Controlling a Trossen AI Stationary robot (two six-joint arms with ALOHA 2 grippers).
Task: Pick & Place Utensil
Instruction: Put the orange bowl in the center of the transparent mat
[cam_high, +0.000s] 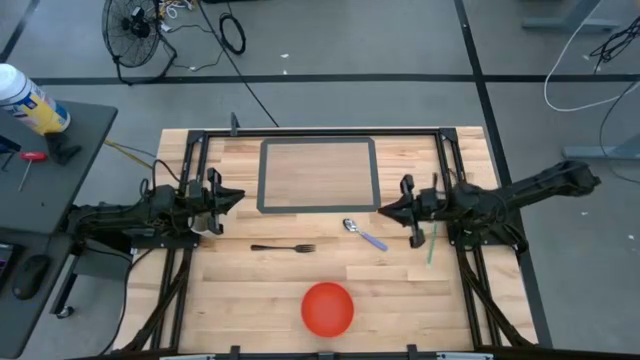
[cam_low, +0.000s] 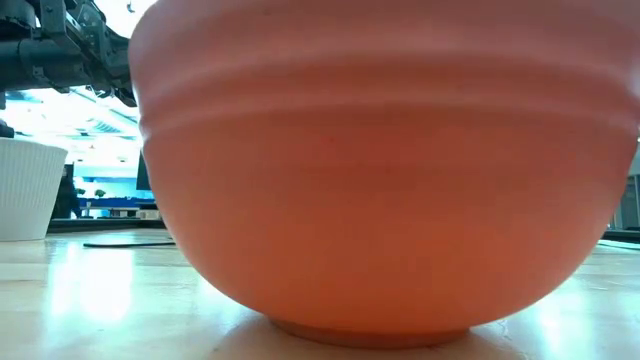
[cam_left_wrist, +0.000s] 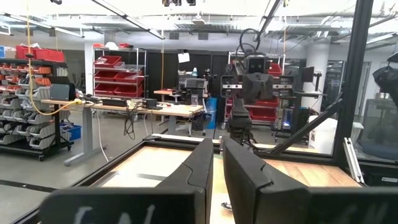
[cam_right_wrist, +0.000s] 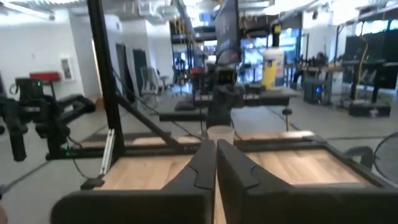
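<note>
Table (cam_high: 270, 300) of pale wood fills the middle of the overhead frame, with a black frame around its edges. At left centre the left gripper (cam_high: 232, 197) sits over the table's left edge, its fingers (cam_left_wrist: 199, 165) drawn nearly together with only a thin slit between them and nothing in them. Just right of it and slightly lower lies a dark fork (cam_high: 283, 247), flat on the wood, tines toward the right. Above the fork, in the upper middle of the frame, is a grey-bordered rectangle (cam_high: 318, 175) marked on the tabletop. At bottom centre stands a red bowl (cam_high: 328, 308), well apart from both arms; in the table-level view the bowl (cam_low: 380, 170) fills almost the whole frame. Right of centre lies a spoon (cam_high: 364, 234) with a metal bowl and a bluish handle, slanting down to the right, near the rectangle's lower right corner. Further right, the right gripper (cam_high: 385, 209) hangs just beside the spoon, fingers (cam_right_wrist: 202, 168) pressed together and empty. A thin green stick (cam_high: 432, 250) lies below that arm.
</note>
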